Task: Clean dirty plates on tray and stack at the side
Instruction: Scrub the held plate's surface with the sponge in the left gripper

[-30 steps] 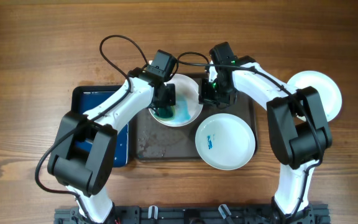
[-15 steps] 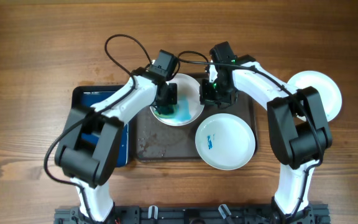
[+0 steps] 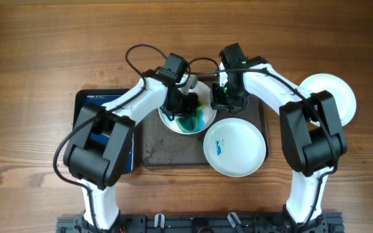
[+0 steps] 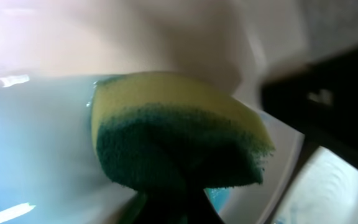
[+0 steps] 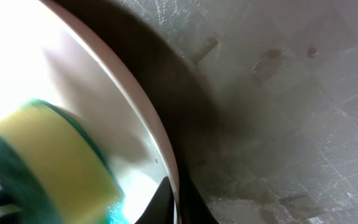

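On the dark brown tray (image 3: pixel 173 149) a white plate (image 3: pixel 201 118) carries a wet teal smear. My left gripper (image 3: pixel 185 105) is shut on a yellow-and-green sponge (image 4: pixel 173 134), which presses on this plate (image 4: pixel 36 143). My right gripper (image 3: pixel 217 101) is shut on the plate's right rim (image 5: pixel 135 93), one finger on each side of it, and the sponge (image 5: pixel 48 162) shows beyond it. A second plate (image 3: pixel 235 147) with small blue smears lies on the tray's front right corner. A third, clean-looking plate (image 3: pixel 332 97) rests on the table at the right.
A smaller dark blue tray (image 3: pixel 99 107) lies left of the brown tray, partly under my left arm. The brown tray's floor (image 5: pixel 278 112) is wet and streaked. A black cable (image 3: pixel 144 55) loops above the left arm.
My left gripper has slid the sponge to the right across the plate, and the teal smear has spread toward the plate's middle and front. The right gripper has kept its hold on the rim.
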You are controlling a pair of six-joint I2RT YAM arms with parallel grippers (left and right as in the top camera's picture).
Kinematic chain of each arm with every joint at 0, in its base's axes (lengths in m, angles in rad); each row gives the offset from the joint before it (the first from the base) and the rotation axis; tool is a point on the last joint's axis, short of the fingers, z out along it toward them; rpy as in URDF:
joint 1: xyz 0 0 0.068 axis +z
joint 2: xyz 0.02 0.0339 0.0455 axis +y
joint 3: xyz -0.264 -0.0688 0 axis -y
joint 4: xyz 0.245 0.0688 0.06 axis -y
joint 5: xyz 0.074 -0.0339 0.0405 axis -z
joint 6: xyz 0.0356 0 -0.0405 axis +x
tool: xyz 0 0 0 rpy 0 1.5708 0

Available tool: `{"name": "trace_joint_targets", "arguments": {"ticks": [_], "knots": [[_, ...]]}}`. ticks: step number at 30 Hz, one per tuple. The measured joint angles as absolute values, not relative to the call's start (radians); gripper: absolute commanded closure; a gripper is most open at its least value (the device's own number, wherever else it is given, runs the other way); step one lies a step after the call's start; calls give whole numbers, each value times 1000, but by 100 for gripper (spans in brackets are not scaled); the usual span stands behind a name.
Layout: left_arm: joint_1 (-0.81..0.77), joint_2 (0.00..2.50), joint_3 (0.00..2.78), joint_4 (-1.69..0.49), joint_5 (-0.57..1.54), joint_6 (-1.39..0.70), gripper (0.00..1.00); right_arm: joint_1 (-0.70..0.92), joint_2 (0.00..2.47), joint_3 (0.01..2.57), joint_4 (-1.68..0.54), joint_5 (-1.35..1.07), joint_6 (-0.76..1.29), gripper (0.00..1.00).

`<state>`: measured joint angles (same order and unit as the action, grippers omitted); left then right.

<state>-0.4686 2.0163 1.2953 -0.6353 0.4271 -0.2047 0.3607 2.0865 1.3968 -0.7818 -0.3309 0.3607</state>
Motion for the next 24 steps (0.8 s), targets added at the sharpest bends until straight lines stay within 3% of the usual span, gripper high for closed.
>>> {"name": "trace_joint_targets", "arguments": {"ticks": [5, 12, 24], "knots": [[-494, 2024, 1295, -625, 471, -200, 96, 358, 2086, 1397, -783, -331, 361, 95], [-498, 2017, 1298, -648, 330, -346, 96, 358, 2086, 1397, -785, -331, 356, 95], [-488, 1995, 1309, -689, -165, -472, 96, 369, 2086, 1397, -780, -333, 353, 95]]}}
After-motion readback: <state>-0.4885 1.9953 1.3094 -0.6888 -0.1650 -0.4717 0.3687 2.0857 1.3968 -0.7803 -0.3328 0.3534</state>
